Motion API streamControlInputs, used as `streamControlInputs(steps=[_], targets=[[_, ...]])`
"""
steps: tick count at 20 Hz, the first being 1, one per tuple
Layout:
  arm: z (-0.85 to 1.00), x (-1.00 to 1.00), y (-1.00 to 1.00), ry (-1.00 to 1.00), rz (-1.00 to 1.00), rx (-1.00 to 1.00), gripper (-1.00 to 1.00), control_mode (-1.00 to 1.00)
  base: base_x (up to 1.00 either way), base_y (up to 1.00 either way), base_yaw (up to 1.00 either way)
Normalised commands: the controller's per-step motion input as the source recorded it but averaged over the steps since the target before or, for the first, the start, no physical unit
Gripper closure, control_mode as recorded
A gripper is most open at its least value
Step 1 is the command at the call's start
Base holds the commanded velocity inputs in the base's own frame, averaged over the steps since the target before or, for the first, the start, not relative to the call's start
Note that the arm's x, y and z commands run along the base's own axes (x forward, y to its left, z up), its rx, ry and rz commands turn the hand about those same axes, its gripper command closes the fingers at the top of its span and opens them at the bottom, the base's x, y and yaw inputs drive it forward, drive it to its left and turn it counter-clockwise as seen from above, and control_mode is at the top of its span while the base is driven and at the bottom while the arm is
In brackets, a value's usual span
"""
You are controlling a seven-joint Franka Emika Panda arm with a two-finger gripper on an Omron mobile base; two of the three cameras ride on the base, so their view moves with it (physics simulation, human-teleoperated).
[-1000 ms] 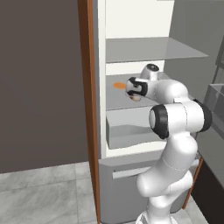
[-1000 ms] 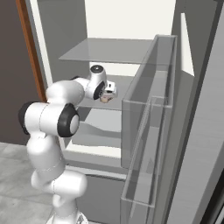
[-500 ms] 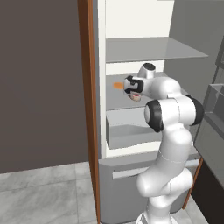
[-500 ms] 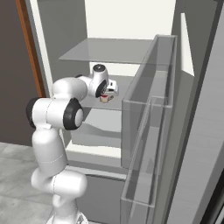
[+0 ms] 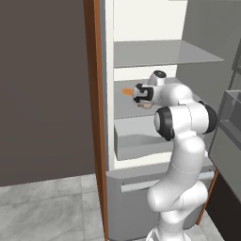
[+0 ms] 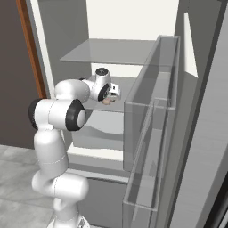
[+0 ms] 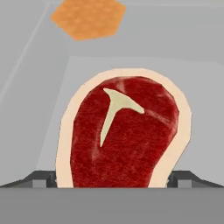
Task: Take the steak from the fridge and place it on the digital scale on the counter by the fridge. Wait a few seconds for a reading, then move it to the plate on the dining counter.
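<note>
The steak (image 7: 122, 140), red with a pale rim, sits between my gripper's (image 7: 113, 181) two dark tips, which press against its sides just above a grey fridge shelf. In the left base view my gripper (image 5: 143, 100) reaches into the open fridge (image 5: 141, 23) at middle-shelf height, and the steak (image 5: 146, 105) shows as a small pinkish lump under the hand. From the right, the gripper (image 6: 111, 96) and the steak (image 6: 107, 101) hang over the same shelf. The scale, plate and dining counter are out of view.
A flat orange blob (image 7: 87, 18) (image 5: 127, 91) lies on the shelf beyond the steak. A glass shelf (image 5: 164, 52) spans above the hand, a grey drawer (image 5: 141, 143) below. The open door's clear bins (image 6: 149, 133) stand close on the right; a brown panel (image 5: 92, 94) edges the left.
The arm's elbow has swung in closer to the fridge and risen a little. The hand and the steak have stayed at almost the same spot over the shelf.
</note>
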Motion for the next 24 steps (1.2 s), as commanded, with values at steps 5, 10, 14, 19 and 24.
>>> streamControlInputs(steps=[5,10,14,19,24], targets=[[-0.24,0.0,0.0,0.0,0.0,0.0,-1.0,-1.0,0.0,0.0,0.0],[0.0,0.0,0.0,0.0,0.01,0.0,-1.0,-1.0,0.0,0.0,0.0],[0.0,0.0,0.0,0.0,0.0,0.0,1.0,-1.0,0.0,0.0,0.0],[0.0,0.0,0.0,0.0,0.0,0.0,1.0,-1.0,0.0,0.0,0.0],[0.0,-0.08,0.0,0.0,0.0,0.0,1.0,-1.0,0.0,0.0,0.0]])
